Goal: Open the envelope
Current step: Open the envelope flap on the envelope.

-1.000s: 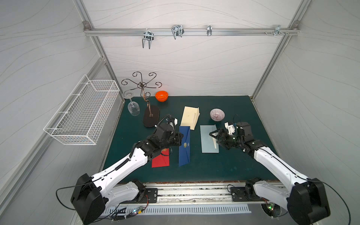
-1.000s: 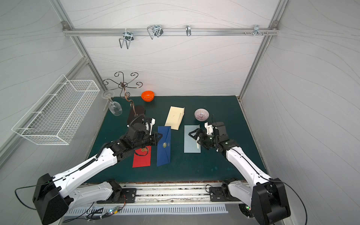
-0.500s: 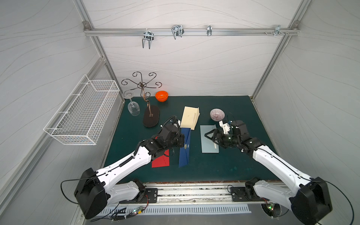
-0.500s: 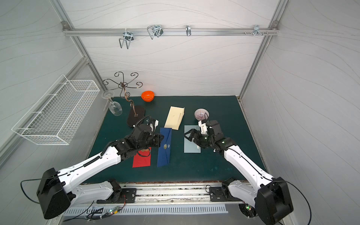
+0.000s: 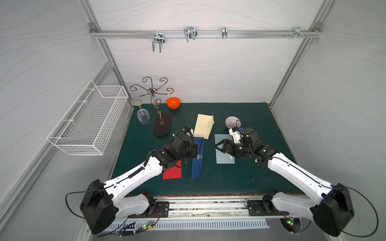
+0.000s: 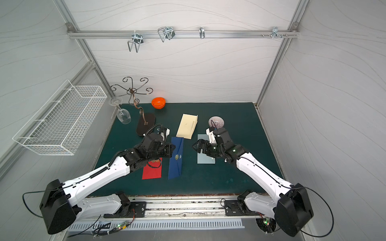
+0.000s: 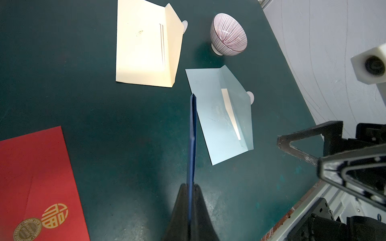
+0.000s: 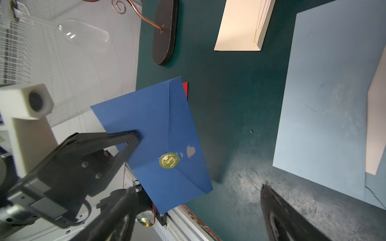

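- Left wrist view: we see the blue envelope (image 7: 192, 133) edge-on, pinched between the two dark fingers of the left gripper (image 7: 190, 185), which is clamped on it.
- Right wrist view shows us the envelope's back. Its pointed flap lies closed, and a round gold sticker (image 8: 168, 160) sits on the flap's tip.
- In both top views we see the blue envelope held tilted over the green mat (image 5: 250, 173), near the middle. It is between a red envelope (image 5: 172, 173) lying flat on the robot's left and a light-blue envelope (image 5: 223, 158) on its right. We cannot tell whether its lower corner touches the mat.
- The right gripper (image 5: 217, 146) hovers over the light-blue envelope with its jaws open and empty. Its tip points toward the blue envelope, with a clear gap between them.
- Behind these, a cream envelope (image 5: 203, 126) lies with its flap raised, and a striped bowl (image 5: 232, 122) stands near it on the mat.
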`<state>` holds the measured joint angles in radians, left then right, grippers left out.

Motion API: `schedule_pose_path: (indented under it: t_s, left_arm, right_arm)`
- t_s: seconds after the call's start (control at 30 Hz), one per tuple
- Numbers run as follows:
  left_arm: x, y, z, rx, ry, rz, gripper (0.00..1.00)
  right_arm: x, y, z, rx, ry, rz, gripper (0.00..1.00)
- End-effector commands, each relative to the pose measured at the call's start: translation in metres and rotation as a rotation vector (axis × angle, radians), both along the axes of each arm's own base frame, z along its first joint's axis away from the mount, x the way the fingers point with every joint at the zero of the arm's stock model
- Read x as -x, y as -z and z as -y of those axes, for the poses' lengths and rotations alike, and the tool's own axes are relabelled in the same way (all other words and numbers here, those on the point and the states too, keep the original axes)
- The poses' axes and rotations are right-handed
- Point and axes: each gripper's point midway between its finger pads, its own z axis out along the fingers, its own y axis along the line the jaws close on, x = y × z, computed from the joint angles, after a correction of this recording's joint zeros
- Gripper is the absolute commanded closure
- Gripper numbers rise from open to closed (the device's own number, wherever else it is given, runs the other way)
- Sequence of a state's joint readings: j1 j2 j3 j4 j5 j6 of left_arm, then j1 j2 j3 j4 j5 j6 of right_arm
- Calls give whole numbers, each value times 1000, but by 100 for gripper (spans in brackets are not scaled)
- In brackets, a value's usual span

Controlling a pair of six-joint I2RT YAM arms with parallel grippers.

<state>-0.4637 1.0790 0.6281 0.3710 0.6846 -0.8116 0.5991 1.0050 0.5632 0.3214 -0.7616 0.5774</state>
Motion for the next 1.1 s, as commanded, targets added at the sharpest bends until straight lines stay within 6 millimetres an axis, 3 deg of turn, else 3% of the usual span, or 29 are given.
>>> schedule_pose_path:
  t_s: [0.0,0.27,0.47,0.7,0.83,1.07]
  left_arm:
    - [-8,-27,0,24,-21,74,32]
    - [0,-47,5,76,34,126,46]
    - [4,-60,6,126,57,152,59]
    - [2,-52,5,100,41,132,77]
    - [2,-50,5,84,39,129,98]
    - [1,-37,0,26,14,106,100]
  right_arm:
    - [10,-17,-4,-55,-54,41,100]
    - [12,-4,-13,-31,-100,-9,98]
    - [5,18,-15,11,-75,-55,97]
    - [-2,24,-12,36,-40,-84,94]
    - [-3,27,-12,50,-34,-101,91]
    - [-17,36,-6,137,46,-169,79]
